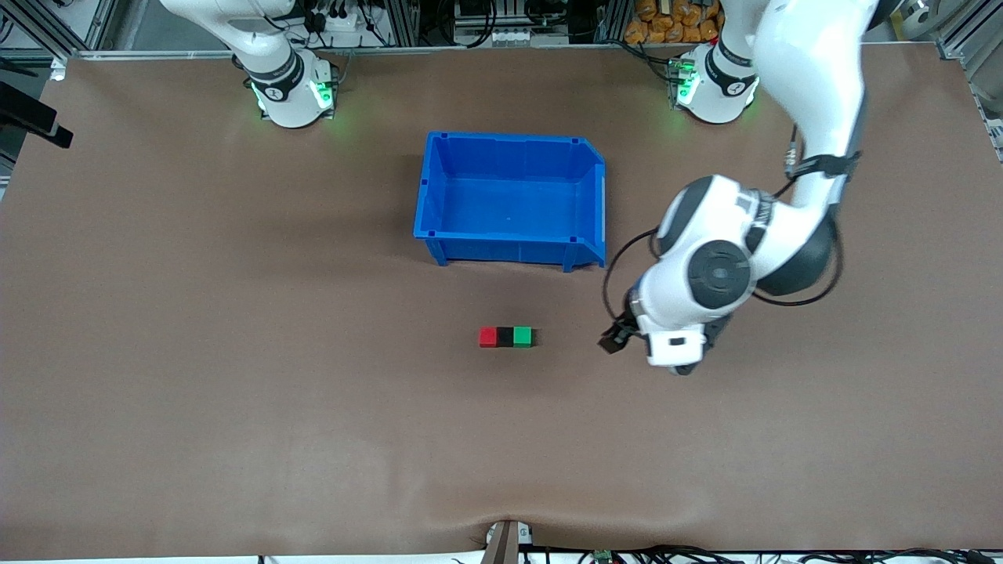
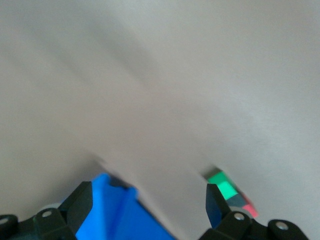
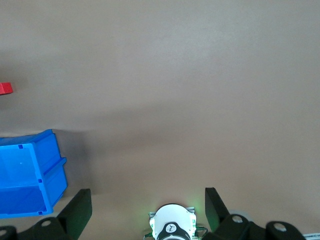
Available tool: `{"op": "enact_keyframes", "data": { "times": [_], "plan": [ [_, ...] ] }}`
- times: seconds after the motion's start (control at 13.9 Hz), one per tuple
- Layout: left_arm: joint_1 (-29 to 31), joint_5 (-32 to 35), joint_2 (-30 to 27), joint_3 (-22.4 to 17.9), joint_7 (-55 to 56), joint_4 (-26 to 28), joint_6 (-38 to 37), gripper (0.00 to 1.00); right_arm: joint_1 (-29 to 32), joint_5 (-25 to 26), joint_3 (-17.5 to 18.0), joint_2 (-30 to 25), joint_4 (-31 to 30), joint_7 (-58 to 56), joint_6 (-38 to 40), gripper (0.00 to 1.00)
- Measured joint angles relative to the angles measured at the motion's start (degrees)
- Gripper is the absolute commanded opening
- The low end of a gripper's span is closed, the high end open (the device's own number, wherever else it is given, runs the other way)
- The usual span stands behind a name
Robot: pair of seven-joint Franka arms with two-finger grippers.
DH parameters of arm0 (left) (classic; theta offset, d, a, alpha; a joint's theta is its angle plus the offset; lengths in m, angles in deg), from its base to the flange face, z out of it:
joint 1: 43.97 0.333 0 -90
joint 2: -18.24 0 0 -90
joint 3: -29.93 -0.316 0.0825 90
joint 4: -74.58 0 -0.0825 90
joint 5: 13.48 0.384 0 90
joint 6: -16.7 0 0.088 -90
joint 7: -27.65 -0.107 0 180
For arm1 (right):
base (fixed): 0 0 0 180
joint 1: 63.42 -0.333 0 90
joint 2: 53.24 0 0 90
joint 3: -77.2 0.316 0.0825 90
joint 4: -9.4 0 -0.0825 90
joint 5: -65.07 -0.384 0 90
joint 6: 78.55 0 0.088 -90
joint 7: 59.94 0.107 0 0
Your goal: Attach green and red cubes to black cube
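The red cube (image 1: 488,337), the black cube (image 1: 505,337) and the green cube (image 1: 523,336) lie in one touching row on the brown table, black in the middle. My left gripper (image 1: 617,338) hovers over the table beside the green end of the row, toward the left arm's end. Its fingers are open and empty in the left wrist view (image 2: 148,200), where the green cube (image 2: 222,184), black cube (image 2: 239,201) and red cube (image 2: 251,211) show blurred. My right gripper (image 3: 148,200) is open, empty and high up, off to the side of its own base (image 3: 171,225); the red cube (image 3: 5,88) shows at that view's edge.
A blue bin (image 1: 509,251) stands empty, farther from the front camera than the cube row. It also shows in the left wrist view (image 2: 115,212) and the right wrist view (image 3: 30,200). The right arm's base (image 1: 290,90) stands at the table's top edge.
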Motion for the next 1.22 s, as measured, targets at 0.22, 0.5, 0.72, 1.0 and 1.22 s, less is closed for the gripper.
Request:
{"op": "enact_keyframes", "data": {
  "times": [0.22, 0.5, 0.72, 1.0, 1.22],
  "plan": [
    [3.5, 3.2, -4.0, -0.1, -14.2, 0.1, -7.1, 1.00, 0.0, 0.0, 0.0, 0.0, 0.0, 0.0, 0.0, 1.00],
    [6.7, 7.3, -9.4, -0.1, -29.0, 0.5, -14.0, 1.00, 0.0, -0.1, 0.0, 0.0, 0.0, 0.0, 0.0, 1.00],
    [11.0, 7.4, -14.1, -0.1, -40.1, 2.4, -16.0, 1.00, 0.0, -0.1, 0.0, 0.0, 0.0, 0.0, 0.0, 1.00],
    [14.7, 7.4, -19.2, -0.1, -49.8, 4.4, -17.1, 1.00, 0.0, -0.1, 0.0, 0.0, 0.0, 0.0, 0.0, 1.00],
    [17.2, 7.4, -22.8, -0.1, -53.9, 4.6, -18.3, 1.00, 0.0, -0.1, -0.1, 0.0, 0.0, 0.0, 0.0, 1.00]
  ]
}}
